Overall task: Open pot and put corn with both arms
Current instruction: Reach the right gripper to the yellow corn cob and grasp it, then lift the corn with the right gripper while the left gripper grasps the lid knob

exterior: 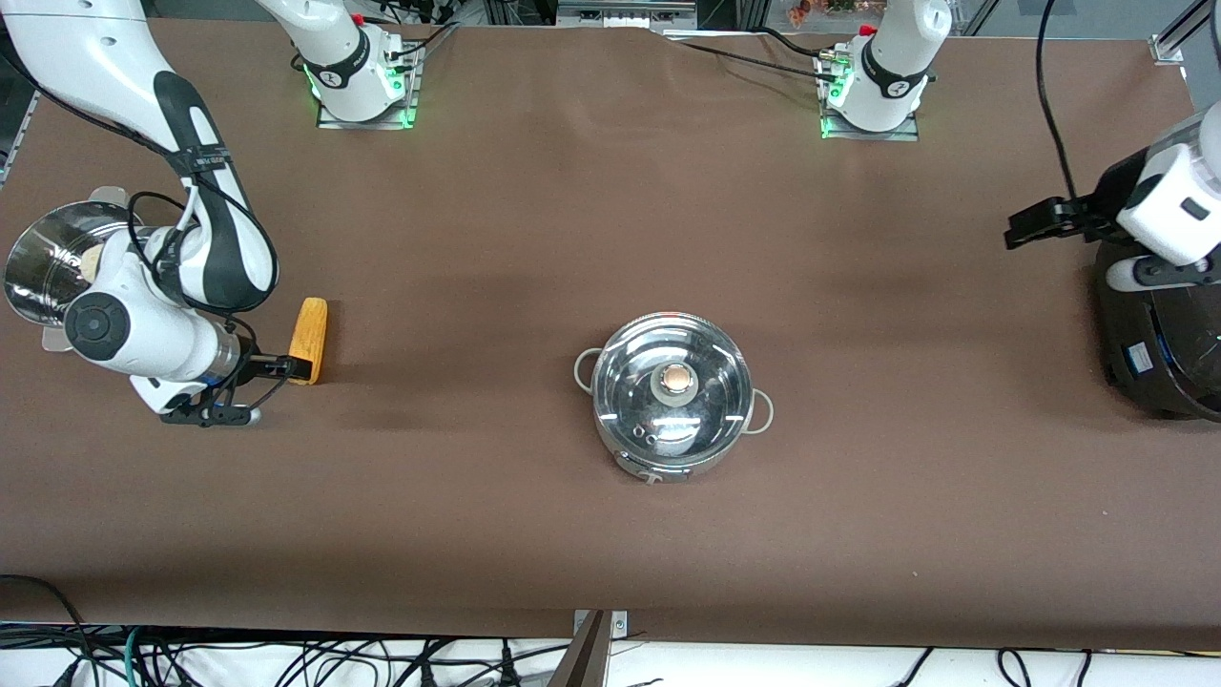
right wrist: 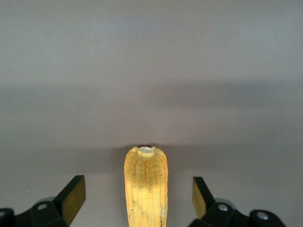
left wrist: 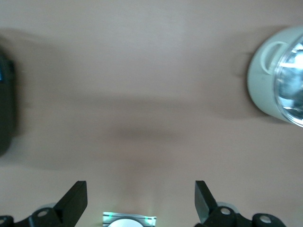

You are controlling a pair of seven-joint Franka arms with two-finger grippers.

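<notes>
The steel pot [exterior: 668, 405] stands mid-table with its glass lid [exterior: 711, 382] on and the tan knob [exterior: 674, 380] on top. Part of the pot shows in the left wrist view [left wrist: 265, 80]. The yellow corn [exterior: 310, 339] lies on the table toward the right arm's end. My right gripper [exterior: 289, 367] is open at the corn's end nearer the front camera. In the right wrist view the corn [right wrist: 146, 184] lies between the fingers of the right gripper [right wrist: 137, 191] with gaps on both sides. My left gripper [exterior: 1025, 229] is open and empty, in the air beside the black cooker; it also shows in its wrist view [left wrist: 140, 194].
A big black cooker [exterior: 1159, 334] sits at the left arm's end of the table and shows in the left wrist view [left wrist: 5, 104]. A steel steamer pot [exterior: 52, 262] stands at the right arm's end, partly hidden by the right arm. The brown table [exterior: 610, 239] runs between them.
</notes>
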